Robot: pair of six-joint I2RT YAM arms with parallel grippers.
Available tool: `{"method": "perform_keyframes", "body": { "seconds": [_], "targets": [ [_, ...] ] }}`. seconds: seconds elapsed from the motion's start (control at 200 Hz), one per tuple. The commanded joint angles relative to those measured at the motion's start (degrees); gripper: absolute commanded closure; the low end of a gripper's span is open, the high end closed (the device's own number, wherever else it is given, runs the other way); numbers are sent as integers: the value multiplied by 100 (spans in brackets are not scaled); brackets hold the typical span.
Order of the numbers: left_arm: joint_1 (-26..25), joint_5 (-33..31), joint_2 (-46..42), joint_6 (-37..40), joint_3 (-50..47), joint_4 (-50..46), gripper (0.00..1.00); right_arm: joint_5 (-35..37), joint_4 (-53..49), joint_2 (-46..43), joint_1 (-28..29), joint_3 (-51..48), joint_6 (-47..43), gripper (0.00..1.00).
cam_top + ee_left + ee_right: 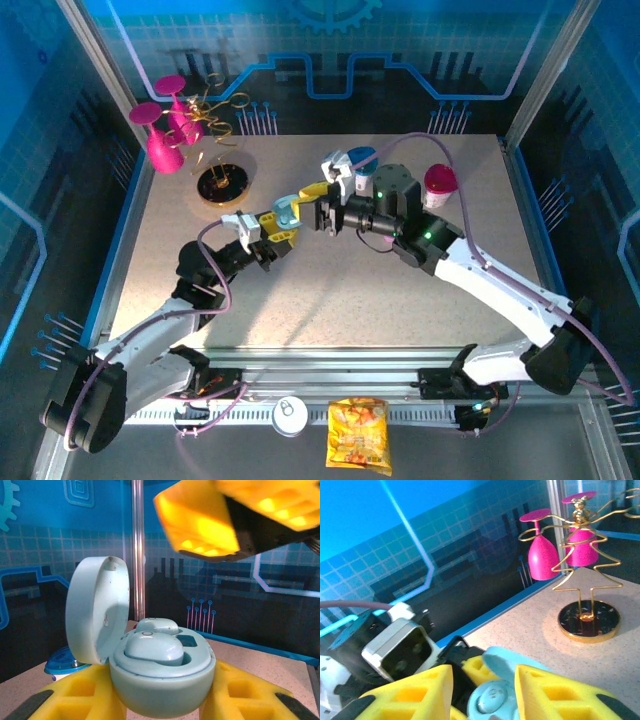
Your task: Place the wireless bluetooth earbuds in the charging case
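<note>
earbuds (154,647) lie in the wells of the open case (160,690), pinched by the left gripper (270,230) above mid-desk, while the right gripper (482,675) hovers over them, jaws apart and empty; a light, straight press should seat both fully.

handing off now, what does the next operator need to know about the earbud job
Left tool: shut on the charging case, whose lid is open.
Right tool: open, holding nothing, just above the case.
Earbuds: two pale buds lie in the case's wells.
Done: both appear inserted.
Left: probably a check that they sit fully, which I cannot tell from these views.
</note>
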Motion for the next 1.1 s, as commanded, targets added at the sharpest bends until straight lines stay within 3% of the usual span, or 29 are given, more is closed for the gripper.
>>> {"method": "perform_keyframes", "body": {
  "seconds": [0.0,0.16,0.43,0.921,1.096],
  "targets": [
    [25,209,27,79,46,193,66,-144,-707,368,-214,632,241,60],
    [29,278,23,56,74,193,66,-469,-1955,1017,-271,1512,5,56],
    [29,233,-25,98,41,136,66,-855,-2794,1223,-269,1694,-271,54],
    [29,143,18,95,80,50,66,-576,-2300,189,-292,709,-610,57],
    [32,189,19,-14,81,204,65,-470,-1912,105,-405,360,-158,41]
  ]
}}
